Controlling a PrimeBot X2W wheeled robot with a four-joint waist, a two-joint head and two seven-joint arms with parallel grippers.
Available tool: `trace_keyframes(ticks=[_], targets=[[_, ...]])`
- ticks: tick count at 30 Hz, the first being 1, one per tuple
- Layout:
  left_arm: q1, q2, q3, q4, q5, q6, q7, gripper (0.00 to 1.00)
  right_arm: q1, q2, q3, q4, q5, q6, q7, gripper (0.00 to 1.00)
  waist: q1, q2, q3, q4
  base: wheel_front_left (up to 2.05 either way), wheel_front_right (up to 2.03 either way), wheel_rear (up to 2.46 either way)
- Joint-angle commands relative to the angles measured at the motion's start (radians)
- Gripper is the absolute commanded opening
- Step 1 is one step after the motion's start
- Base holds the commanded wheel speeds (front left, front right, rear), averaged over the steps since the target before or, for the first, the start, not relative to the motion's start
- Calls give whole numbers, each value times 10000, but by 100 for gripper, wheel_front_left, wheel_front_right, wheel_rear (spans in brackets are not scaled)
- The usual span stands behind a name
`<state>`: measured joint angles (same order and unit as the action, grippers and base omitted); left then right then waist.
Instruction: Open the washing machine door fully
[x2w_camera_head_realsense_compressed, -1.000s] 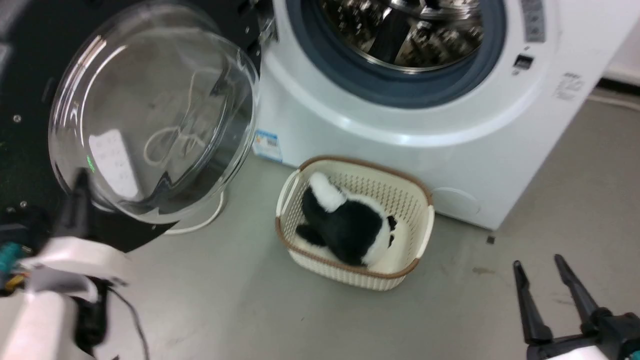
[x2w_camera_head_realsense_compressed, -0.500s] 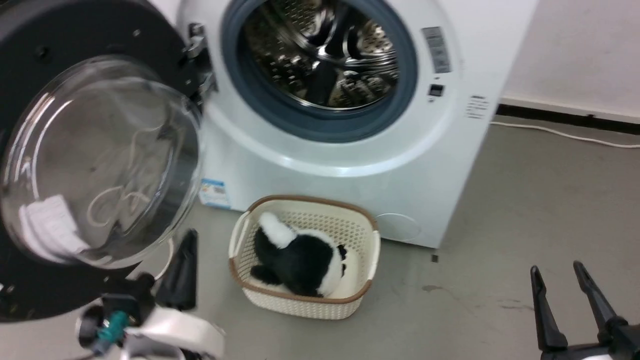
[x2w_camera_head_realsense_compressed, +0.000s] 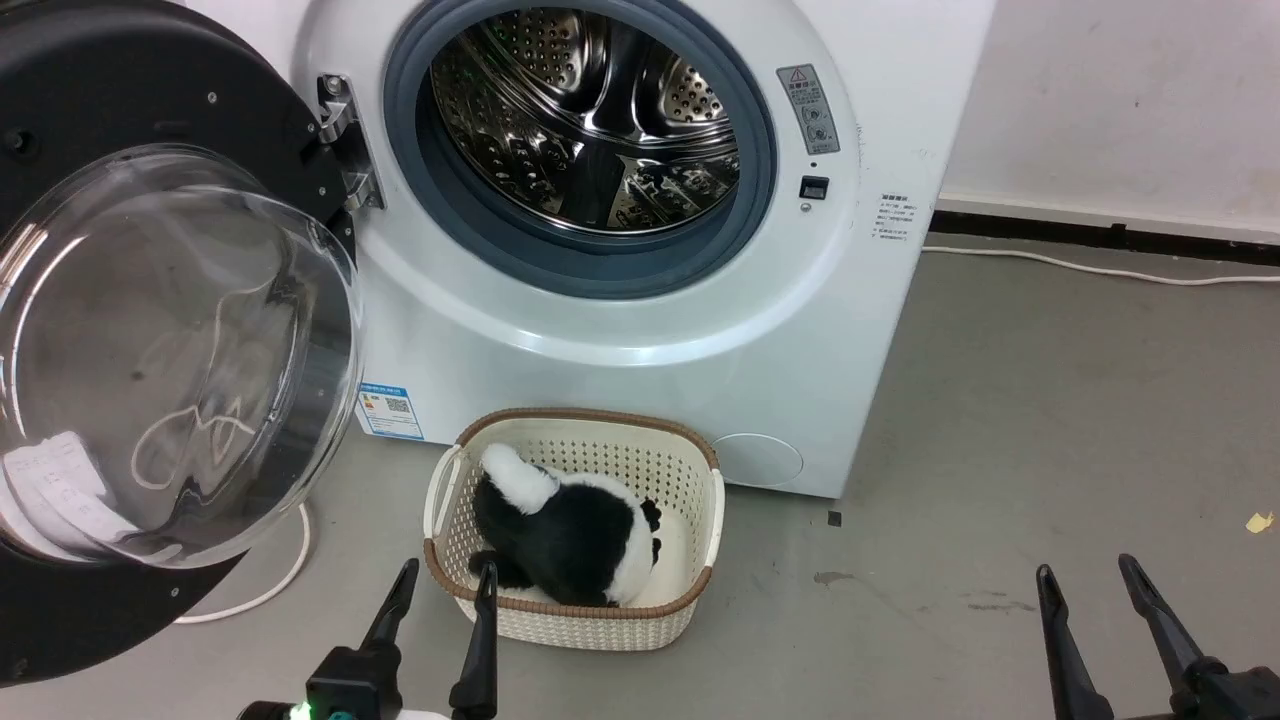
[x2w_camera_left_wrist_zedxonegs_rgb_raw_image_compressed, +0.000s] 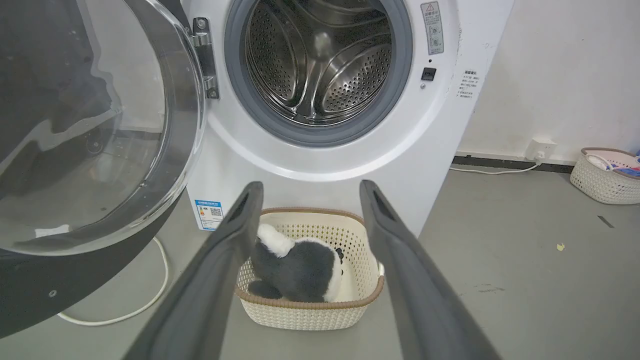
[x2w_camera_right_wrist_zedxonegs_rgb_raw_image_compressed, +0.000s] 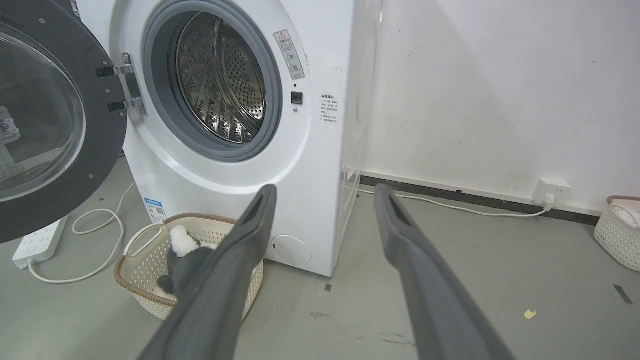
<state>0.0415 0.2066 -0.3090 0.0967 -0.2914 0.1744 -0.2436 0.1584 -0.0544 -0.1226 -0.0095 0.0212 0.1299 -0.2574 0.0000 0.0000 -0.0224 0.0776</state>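
The washing machine is a white front-loader with its steel drum exposed. The washing machine door, a black rim around a bulging clear glass bowl, stands swung wide open to the left on its metal hinge. Nothing touches it. My left gripper is open and empty, low in front of the basket and to the right of the door's lower rim. My right gripper is open and empty over bare floor at the lower right. In the wrist views, the door hangs left of the drum opening.
A cream basket holding a black-and-white plush toy sits on the floor before the machine. A white cable loops under the door to a power strip. Another basket stands by the wall at the right.
The camera has moved, bringing the machine front into fuller view. My left gripper came away from the door's lower rim, dropped to the right and opened its fingers. The right gripper stays open.
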Motion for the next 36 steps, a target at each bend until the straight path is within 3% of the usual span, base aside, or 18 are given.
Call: trace_keyframes(ticks=[1, 21, 22, 36], targets=[[101, 11, 14, 40, 55, 54, -71, 100, 132, 40, 17, 31, 100, 8, -44, 100, 0, 0, -2, 17, 0, 0, 0], [-93, 45, -89, 237, 292, 88, -160, 100, 30, 41, 96, 73, 158, 8, -44, 100, 0, 0, -2, 55, 0, 0, 0], [-16, 12, -71, 244, 203, 31, -113, 0, -3, 2, 88, 42, 71, 0, 0, 0, 1, 0, -1, 55, 0, 0, 0], [-56, -160, 262, 131, 454, -187, 149, 0, -166, 2, 197, 46, 25, 1, 265, 0, 0, 0, 23, -30, 0, 0, 0]])
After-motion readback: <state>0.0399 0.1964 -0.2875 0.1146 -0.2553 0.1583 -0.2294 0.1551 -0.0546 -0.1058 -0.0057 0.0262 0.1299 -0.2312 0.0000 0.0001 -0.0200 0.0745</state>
